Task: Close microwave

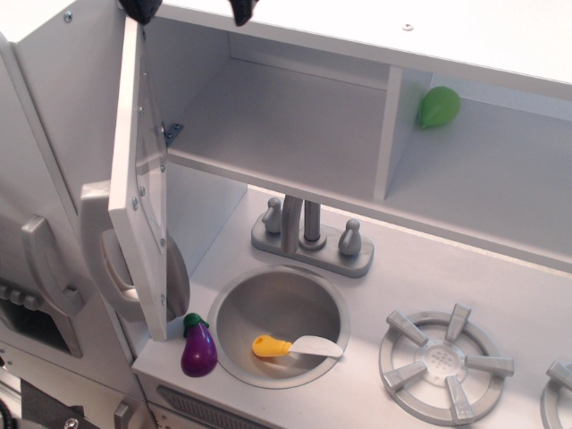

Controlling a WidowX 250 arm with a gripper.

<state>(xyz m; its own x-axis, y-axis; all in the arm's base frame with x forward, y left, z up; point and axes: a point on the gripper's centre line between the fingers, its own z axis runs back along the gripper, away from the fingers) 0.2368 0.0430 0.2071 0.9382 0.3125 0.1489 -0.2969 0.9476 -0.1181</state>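
Note:
The microwave (295, 125) is the open grey cavity in the upper cabinet of the toy kitchen. Its door (138, 179) stands swung out to the left and shows almost edge-on, hinged at the cavity's left side. Only the two dark fingertips (139, 8) of my gripper (189, 7) show, at the top edge of the view. They are wide apart and empty: one is just above the door's top corner, the other above the cavity's roof. The rest of the gripper is out of view.
A rounded grey handset (100, 250) sits by the door's lower part, with a curved grey handle (43, 268) further left. Below are a faucet (308, 234), a sink (234, 308) holding a yellow-handled knife (290, 347), a purple eggplant (198, 349) and a burner (445, 362). A green object (438, 107) sits in the right shelf.

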